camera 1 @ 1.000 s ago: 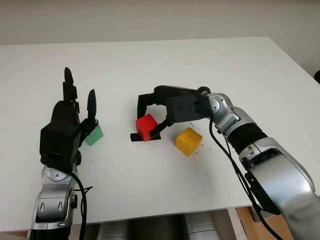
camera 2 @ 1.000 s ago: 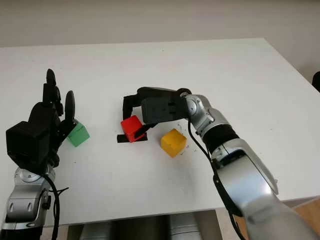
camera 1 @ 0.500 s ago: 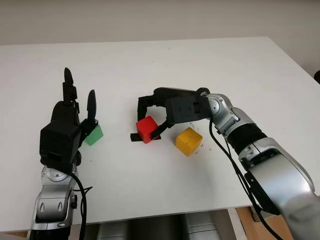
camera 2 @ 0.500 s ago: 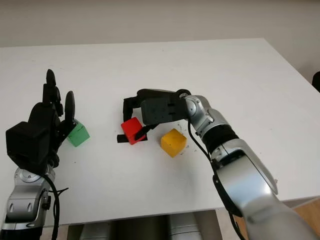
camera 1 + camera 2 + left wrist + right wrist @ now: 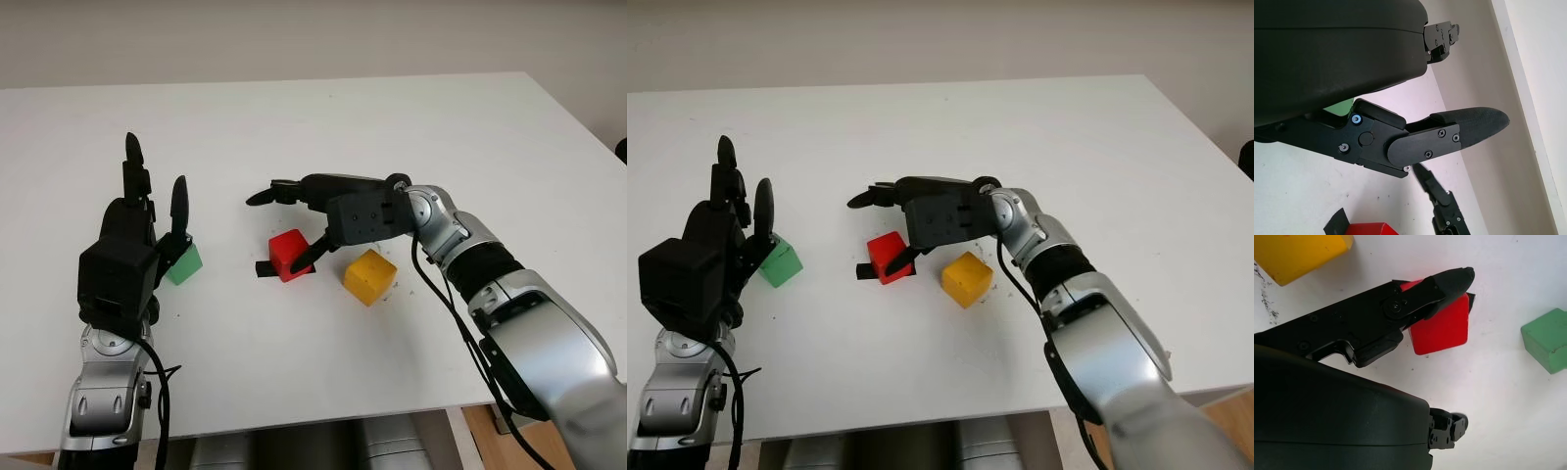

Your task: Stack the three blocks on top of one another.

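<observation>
Your right hand hangs open over the red block, one fingertip beside it, holding nothing; your left hand stands open just beside the green block. The red block sits mid-table on black tape, the yellow block near it. The red cube looks light, rigid and smooth with no long axis, its faces turned slightly askew to the table edge, so pinch two opposite side faces.

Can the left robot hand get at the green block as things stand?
Probably yes. The left robot hand is open and right beside the green block, which sits alone on the table. The red block and right robot hand are well clear.
</observation>
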{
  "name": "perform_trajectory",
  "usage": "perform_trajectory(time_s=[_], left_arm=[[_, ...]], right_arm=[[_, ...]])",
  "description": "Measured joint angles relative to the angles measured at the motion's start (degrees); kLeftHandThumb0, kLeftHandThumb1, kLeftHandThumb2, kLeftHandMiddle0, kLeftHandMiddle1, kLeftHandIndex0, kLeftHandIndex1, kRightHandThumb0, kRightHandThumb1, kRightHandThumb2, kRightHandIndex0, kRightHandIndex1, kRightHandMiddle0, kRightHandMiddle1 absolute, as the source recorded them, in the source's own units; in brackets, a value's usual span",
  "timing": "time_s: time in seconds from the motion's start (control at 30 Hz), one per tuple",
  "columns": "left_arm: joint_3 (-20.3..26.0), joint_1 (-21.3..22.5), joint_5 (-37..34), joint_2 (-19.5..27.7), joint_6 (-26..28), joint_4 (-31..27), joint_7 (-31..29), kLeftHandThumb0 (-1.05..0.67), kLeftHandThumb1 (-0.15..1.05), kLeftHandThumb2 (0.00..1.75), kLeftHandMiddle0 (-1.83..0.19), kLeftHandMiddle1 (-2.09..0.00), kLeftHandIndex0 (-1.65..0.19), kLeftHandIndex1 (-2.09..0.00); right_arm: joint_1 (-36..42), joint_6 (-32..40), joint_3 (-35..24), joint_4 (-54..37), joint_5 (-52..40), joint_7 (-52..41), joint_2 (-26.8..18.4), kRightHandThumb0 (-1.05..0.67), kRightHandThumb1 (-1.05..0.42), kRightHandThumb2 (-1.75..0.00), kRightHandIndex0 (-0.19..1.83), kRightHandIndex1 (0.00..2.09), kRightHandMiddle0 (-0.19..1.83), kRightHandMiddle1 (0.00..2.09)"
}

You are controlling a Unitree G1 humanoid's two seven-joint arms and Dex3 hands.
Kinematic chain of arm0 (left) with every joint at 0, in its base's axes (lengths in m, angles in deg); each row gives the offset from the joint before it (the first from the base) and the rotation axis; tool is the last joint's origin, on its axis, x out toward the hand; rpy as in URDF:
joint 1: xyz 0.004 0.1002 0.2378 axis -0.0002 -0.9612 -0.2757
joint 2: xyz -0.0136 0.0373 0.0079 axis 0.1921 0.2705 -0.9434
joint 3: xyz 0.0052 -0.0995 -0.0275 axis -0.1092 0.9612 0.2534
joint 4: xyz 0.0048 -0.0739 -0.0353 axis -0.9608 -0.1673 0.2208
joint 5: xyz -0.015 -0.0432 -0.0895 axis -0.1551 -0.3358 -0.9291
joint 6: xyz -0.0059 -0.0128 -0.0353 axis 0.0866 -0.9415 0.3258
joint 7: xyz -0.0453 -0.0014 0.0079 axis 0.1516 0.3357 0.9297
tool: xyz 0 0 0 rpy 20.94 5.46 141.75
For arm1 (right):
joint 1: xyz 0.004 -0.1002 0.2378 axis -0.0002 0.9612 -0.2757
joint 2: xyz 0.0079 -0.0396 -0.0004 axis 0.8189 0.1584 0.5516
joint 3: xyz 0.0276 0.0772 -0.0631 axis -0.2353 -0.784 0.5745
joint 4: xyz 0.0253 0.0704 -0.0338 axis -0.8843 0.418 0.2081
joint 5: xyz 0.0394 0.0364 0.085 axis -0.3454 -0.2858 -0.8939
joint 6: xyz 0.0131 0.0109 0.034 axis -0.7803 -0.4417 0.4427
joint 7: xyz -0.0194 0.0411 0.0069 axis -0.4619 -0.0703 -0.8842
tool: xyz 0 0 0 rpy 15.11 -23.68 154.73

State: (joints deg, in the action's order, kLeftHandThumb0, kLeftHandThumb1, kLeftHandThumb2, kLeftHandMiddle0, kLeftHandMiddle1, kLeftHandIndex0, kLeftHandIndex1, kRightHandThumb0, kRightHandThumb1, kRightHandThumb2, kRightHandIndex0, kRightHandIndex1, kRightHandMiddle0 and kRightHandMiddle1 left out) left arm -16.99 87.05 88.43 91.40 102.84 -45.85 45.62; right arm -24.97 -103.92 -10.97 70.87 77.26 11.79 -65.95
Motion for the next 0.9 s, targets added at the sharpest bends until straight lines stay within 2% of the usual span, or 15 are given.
perform_trajectory(time_s=[0.1, 0.2, 0.27, 0.37, 0.4, 0.53, 0.63, 0.9], left_arm=[[-0.01, 0.00, -0.01, -0.02, 0.00, -0.03, 0.01, -0.75, 1.05, 0.67, 0.19, 0.00, 0.19, 0.00], [0.02, -0.04, 0.01, -0.02, -0.08, -0.04, 0.00, -0.74, 1.05, 0.67, 0.19, 0.00, 0.19, 0.00], [0.02, -0.04, 0.05, -0.01, -0.10, -0.07, 0.01, -0.75, 1.05, 0.67, 0.19, 0.00, 0.19, 0.00], [0.02, -0.03, 0.12, -0.02, -0.07, -0.15, 0.05, -0.76, 1.05, 0.67, 0.19, 0.00, 0.19, 0.00], [0.02, -0.03, 0.14, -0.02, -0.08, -0.16, 0.05, -0.76, 1.05, 0.67, 0.19, 0.00, 0.19, 0.00], [0.05, -0.04, 0.09, -0.02, -0.11, -0.12, 0.03, -0.76, 1.05, 0.67, 0.19, 0.00, 0.19, -0.01], [-0.03, -0.03, 0.14, -0.02, -0.11, -0.13, -0.01, -0.76, 1.05, 0.67, 0.19, 0.00, 0.19, -0.01], [-0.18, 0.00, 0.17, 0.03, -0.13, -0.16, -0.49, -0.76, 1.05, 0.68, 0.19, 0.00, 0.19, -0.01]], right_arm=[[0.26, 0.00, -2.21, -2.18, -3.38, -2.04, -0.97, -0.81, -0.91, -0.04, -0.19, 0.00, -0.15, 0.03], [1.96, 1.11, -7.90, -8.80, -9.33, -0.58, -1.93, -0.74, -0.90, -0.04, 0.01, 0.10, 0.05, 0.13], [3.00, 3.90, -11.47, -15.17, -12.15, 1.34, -2.90, -0.63, -0.89, -0.05, 0.17, 0.19, 0.18, 0.21], [4.29, 6.09, -15.03, -22.01, -14.18, 1.92, -6.05, -0.62, -0.88, -0.05, 0.17, 0.47, 0.06, 0.70], [4.81, 6.37, -15.59, -23.57, -14.33, 1.42, -7.60, -0.61, -0.87, -0.05, 0.18, 0.53, 0.08, 0.72], [7.78, 5.13, -17.18, -27.46, -14.52, -1.62, -14.34, -0.59, -0.84, -0.05, 0.32, 0.48, 0.27, 0.53], [10.07, 4.41, -17.63, -30.66, -14.37, -4.25, -19.30, -0.57, -0.86, -0.05, 0.39, 0.32, 0.37, 0.35], [17.16, -1.58, -19.09, -38.41, -12.76, -9.81, -31.86, -0.53, -0.86, -0.06, 0.40, 0.09, 0.50, 0.17]])
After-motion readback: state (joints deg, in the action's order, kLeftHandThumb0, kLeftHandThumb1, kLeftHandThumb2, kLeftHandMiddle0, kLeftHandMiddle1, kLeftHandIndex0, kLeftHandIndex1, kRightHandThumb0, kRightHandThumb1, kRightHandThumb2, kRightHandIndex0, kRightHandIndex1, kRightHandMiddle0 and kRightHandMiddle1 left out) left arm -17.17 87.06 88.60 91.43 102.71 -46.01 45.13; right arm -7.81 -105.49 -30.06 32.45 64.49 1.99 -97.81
